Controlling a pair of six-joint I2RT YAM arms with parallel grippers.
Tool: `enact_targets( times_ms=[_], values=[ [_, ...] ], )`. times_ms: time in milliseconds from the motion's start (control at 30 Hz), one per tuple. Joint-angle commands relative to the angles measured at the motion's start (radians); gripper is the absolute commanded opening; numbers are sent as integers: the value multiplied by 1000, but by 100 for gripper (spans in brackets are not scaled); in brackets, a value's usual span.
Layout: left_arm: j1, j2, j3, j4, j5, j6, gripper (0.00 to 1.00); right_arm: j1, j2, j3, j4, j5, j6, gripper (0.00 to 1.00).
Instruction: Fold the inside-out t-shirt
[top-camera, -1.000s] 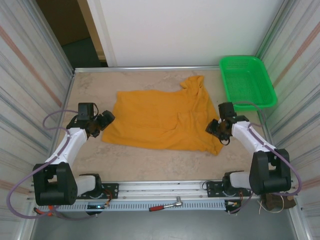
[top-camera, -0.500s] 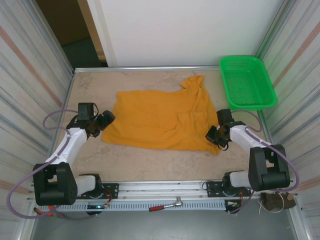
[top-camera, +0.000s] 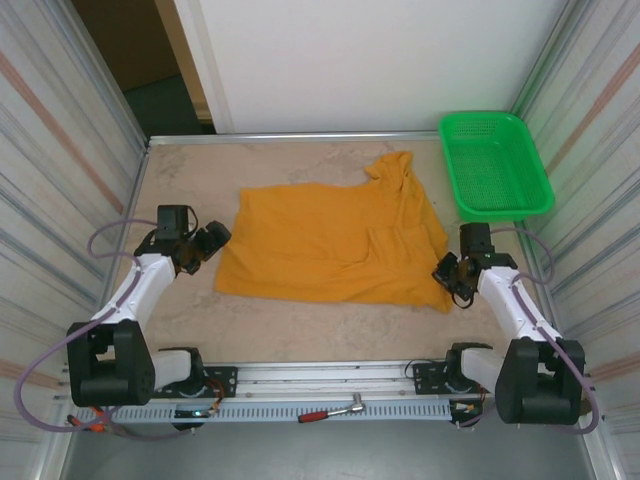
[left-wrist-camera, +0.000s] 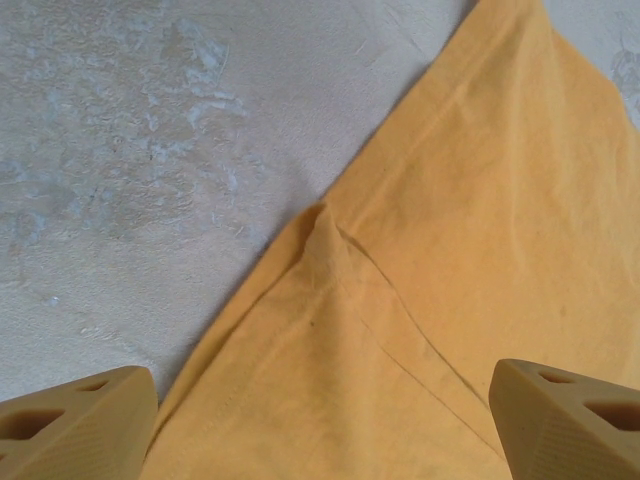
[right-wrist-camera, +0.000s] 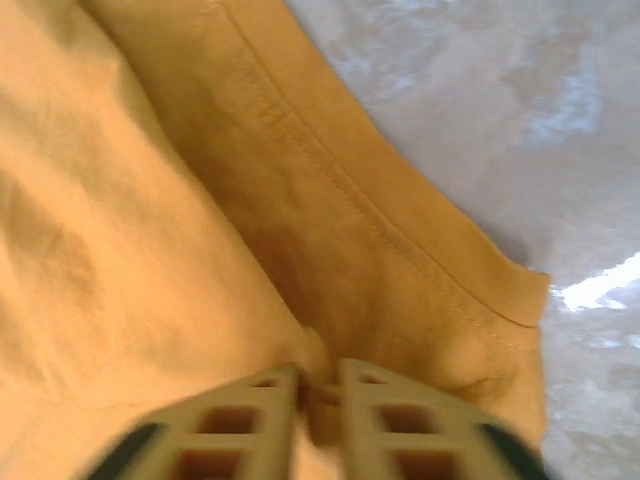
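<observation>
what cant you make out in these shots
- t-shirt right edge, top view: partly covered by the right gripper.
- right gripper's fingers, right wrist view: blurred, cut by the bottom edge.
- left gripper fingers, left wrist view: cut off at the bottom corners.

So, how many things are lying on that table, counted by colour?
Orange-yellow: 1, the t-shirt
Green: 1, the plastic basket
Total: 2
</observation>
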Motion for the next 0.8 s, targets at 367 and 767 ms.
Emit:
enact_targets(
  times_ms=[367, 767],
  values=[
    [-45, -30, -149, 16, -7, -58, 86, -11, -235, -56, -215, 29, 142, 59],
    [-121, 15, -224, 98, -39, -108, 75, 22, -116, -148, -42, 25, 215, 38]
  ],
)
